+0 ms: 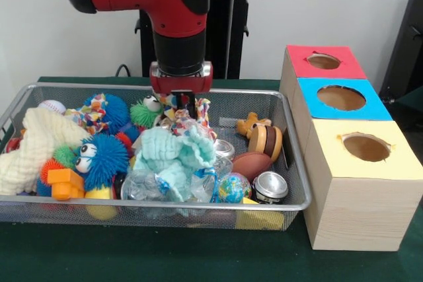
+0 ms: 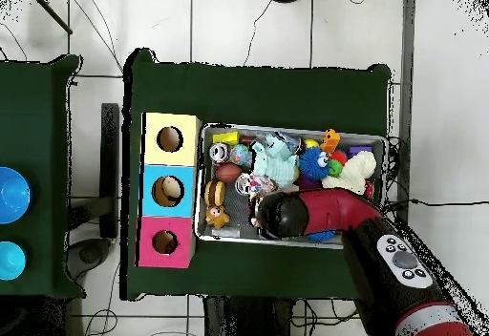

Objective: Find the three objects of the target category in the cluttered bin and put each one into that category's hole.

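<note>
Start with the green surface (image 1: 198, 255), which fills the lower frame of the front view and carries everything. On it, left and centre, sits the cluttered bin (image 1: 291, 163), its wire mesh heaped with toys, cloths and cans, so most items are half buried. At the right stand three wooden boxes in a row; the hole (image 1: 324, 61) you want is in the red top, farthest up the frame, and it looks empty from here. The red arm (image 1: 178, 11) drops from the upper centre so that the hand (image 1: 184, 105) is lowered among the patterned cloth (image 1: 192, 120) at the bin's middle back, probably to dig through it. You cannot tell whether the hand is open or closed, since cloth hides its tips. Of the three objects, an orange-tan toy (image 1: 252, 124) lies right of the hand, near the bin's right wall, apart from the hand and uncovered.
</note>
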`<state>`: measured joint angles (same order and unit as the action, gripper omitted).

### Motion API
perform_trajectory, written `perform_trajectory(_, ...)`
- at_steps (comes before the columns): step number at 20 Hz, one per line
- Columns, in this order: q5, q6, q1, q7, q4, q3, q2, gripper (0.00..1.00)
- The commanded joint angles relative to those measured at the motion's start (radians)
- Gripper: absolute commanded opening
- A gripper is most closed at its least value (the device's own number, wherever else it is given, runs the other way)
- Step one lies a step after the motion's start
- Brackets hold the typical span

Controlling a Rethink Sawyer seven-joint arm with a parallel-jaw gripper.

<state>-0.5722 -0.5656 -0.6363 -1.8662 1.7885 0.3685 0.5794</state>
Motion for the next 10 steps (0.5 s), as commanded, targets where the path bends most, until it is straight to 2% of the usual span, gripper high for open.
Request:
perform_trajectory(1, -0.139, -0.083, -0.095, 0.348, -0.148, 0.071, -0.005, 0.00)
perform_trajectory(10, -0.193, -0.100, -0.162, 0.380, -0.157, 0.113, -0.013, 0.00)
